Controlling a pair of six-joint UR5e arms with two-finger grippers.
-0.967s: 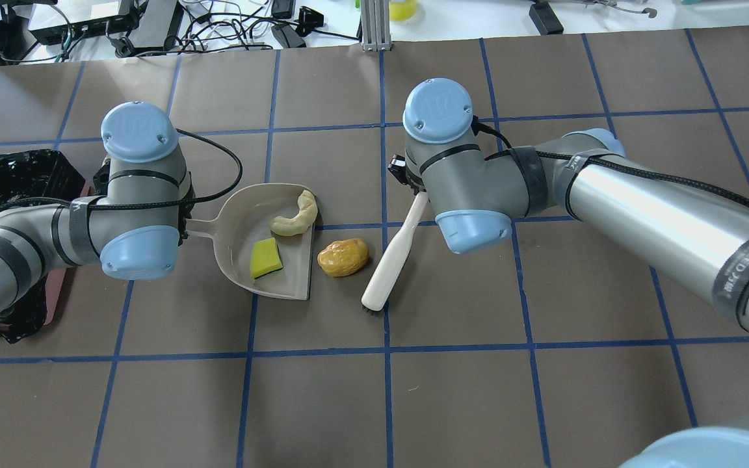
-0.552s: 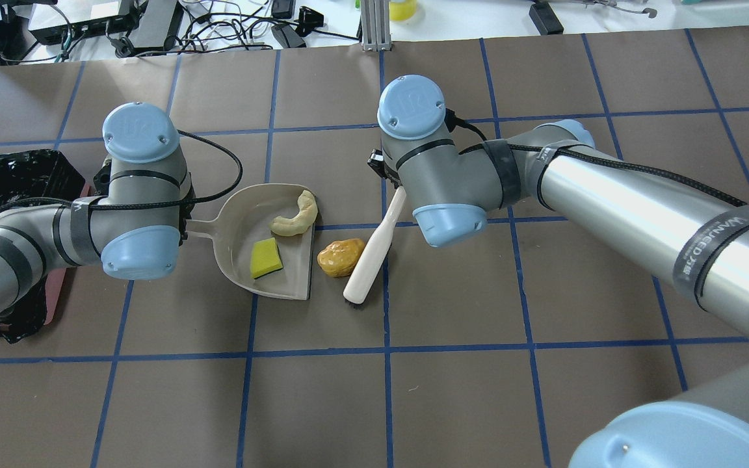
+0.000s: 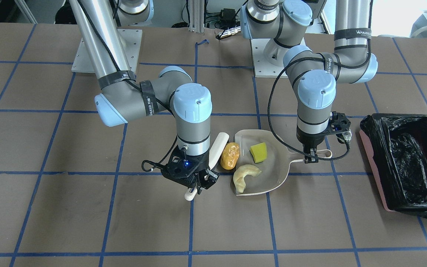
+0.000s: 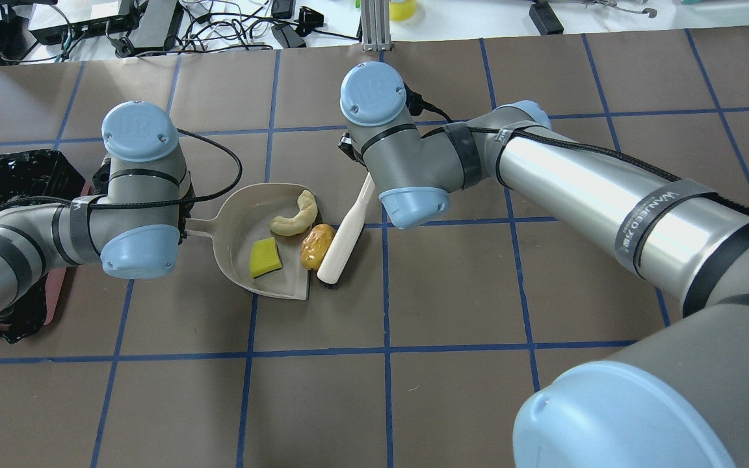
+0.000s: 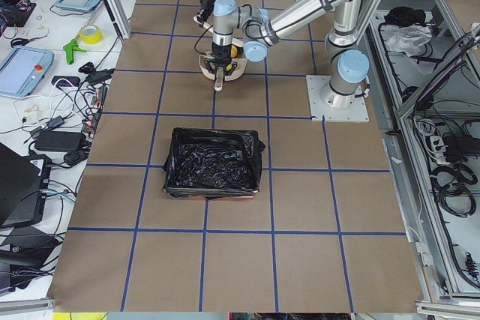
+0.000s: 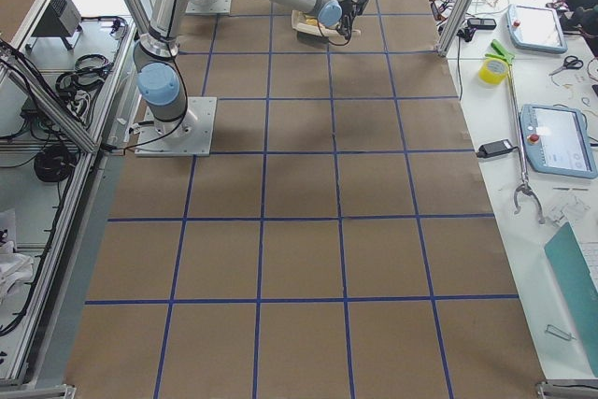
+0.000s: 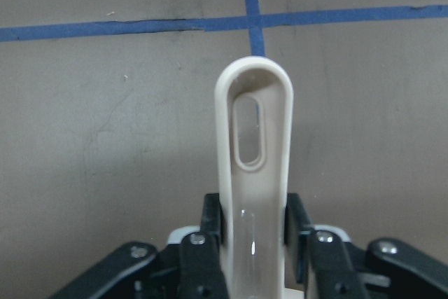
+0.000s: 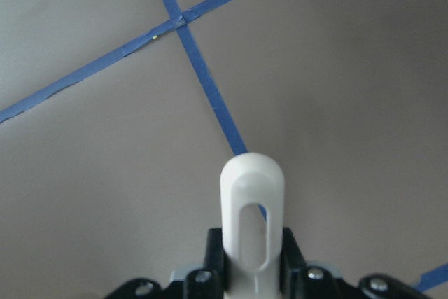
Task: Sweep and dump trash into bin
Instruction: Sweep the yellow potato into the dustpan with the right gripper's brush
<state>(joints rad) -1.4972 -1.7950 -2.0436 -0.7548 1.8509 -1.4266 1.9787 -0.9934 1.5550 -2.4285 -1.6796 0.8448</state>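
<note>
Brown gridded table point(image 4: 452, 403); glossy orange lump point(image 4: 316, 246); black-lined bin point(image 3: 399, 117).

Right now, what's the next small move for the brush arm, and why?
Probably a short push of the brush toward the dustpan. The orange lump sits at the pan's open lip with the brush against it and is not clearly inside yet. The sponge chunk and cream crescent already lie in the pan. The left jaws hold its handle.
</note>
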